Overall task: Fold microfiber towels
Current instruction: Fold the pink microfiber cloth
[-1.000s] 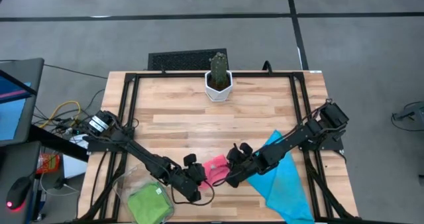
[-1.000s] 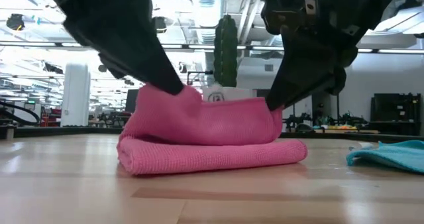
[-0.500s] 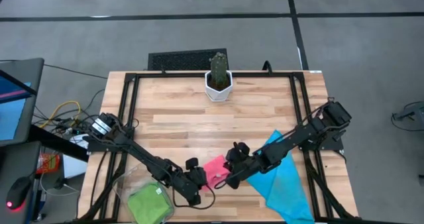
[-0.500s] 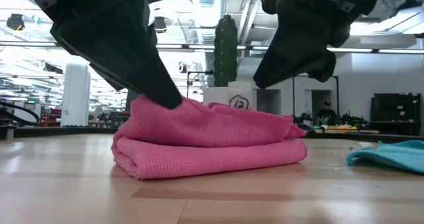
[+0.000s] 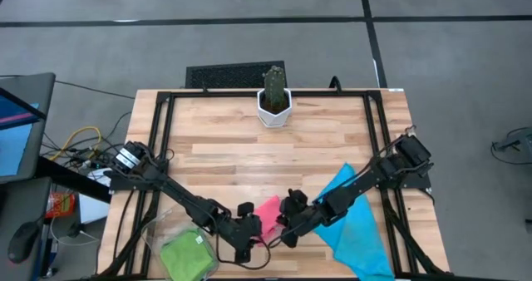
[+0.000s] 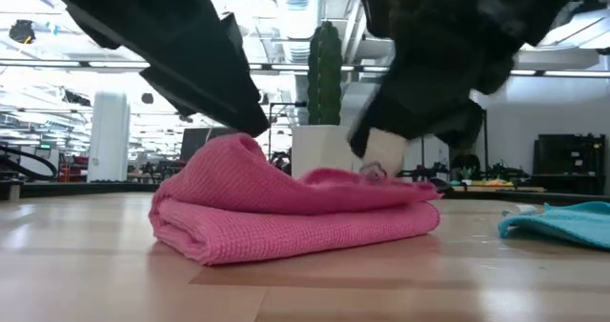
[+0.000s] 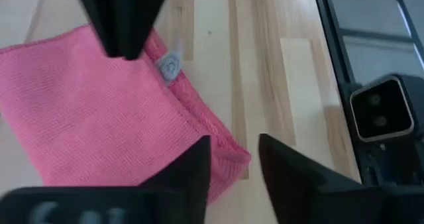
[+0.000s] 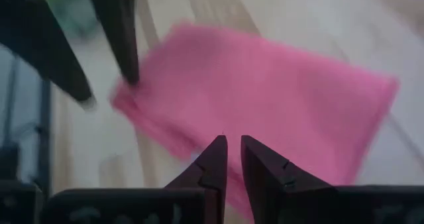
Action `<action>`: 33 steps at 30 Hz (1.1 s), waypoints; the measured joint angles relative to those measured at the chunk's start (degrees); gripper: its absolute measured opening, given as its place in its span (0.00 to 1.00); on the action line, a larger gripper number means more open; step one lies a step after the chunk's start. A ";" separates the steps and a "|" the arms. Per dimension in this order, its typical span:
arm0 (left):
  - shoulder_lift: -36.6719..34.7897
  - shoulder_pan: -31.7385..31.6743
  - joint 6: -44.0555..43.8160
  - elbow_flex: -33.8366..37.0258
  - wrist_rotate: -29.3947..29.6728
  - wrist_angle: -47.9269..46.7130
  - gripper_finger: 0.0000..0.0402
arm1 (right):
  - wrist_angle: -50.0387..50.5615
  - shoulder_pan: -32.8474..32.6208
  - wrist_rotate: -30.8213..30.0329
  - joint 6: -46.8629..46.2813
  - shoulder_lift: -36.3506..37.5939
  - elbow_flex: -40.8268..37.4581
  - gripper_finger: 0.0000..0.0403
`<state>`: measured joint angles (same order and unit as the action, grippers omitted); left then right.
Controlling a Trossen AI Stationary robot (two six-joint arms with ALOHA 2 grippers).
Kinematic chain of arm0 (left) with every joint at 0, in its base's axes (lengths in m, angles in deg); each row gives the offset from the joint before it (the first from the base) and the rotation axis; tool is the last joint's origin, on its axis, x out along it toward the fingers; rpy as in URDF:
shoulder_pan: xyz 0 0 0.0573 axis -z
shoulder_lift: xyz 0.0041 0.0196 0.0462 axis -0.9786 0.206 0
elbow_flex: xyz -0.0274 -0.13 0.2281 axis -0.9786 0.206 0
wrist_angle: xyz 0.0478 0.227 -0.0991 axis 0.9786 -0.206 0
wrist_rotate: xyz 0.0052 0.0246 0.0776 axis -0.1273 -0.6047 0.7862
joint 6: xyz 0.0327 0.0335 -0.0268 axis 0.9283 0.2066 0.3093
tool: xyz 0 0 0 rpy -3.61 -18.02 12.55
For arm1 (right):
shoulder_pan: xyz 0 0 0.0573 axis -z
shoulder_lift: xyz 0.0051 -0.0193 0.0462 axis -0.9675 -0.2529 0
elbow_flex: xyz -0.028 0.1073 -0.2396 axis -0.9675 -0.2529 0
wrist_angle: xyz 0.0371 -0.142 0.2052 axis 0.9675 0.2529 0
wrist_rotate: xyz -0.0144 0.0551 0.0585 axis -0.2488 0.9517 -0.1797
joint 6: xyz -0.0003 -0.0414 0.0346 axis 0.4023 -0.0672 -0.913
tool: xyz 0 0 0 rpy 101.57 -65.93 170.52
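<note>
A folded pink towel (image 5: 268, 210) is seen near the front edge of the table (image 5: 224, 148), about in the middle. In the low view it lies in two layers, and its left end is raised into a small peak.

The left gripper (image 5: 253, 228) is placed at the left end of the pink towel. Its fingers (image 7: 192, 168) are parted, with a gap between them, and nothing is held there; the towel edge is just beside them.

The right gripper (image 5: 283, 229) is held over the right part of the pink towel. Its fingers (image 8: 213, 159) are nearly together with only a thin gap, and no cloth is seen between them.

A blue towel (image 5: 357, 223) is spread on the right, under the right arm. A green towel (image 5: 188, 253) is kept in a clear bin (image 5: 158, 231) at the near left corner. A cactus in a white pot (image 5: 273, 98) is set at the far edge.
</note>
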<state>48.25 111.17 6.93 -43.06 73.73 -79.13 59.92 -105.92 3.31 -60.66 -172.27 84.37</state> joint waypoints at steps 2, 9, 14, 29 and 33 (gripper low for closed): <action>0.00 -0.60 0.59 -1.14 -1.55 -2.25 0.38 | 1.46 -0.67 0.52 0.01 -0.32 -0.25 0.17; -1.86 -1.51 -2.40 -3.99 0.62 -5.53 0.53 | 0.02 -1.69 0.82 -3.24 -3.56 0.07 0.17; -0.94 1.01 -8.53 -2.50 8.69 -5.36 0.49 | -0.17 -2.25 1.93 -3.88 -4.62 0.08 0.17; 2.01 6.09 -13.33 1.56 19.75 0.09 0.26 | -0.24 -1.52 1.97 -3.59 -4.32 -0.16 0.17; 3.82 5.68 -13.46 1.58 18.91 1.87 0.26 | -0.79 -1.55 2.02 -3.93 -4.32 -0.14 0.17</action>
<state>52.08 116.85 -6.53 -41.48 92.64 -77.26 59.13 -107.47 5.32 -64.60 -176.59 84.22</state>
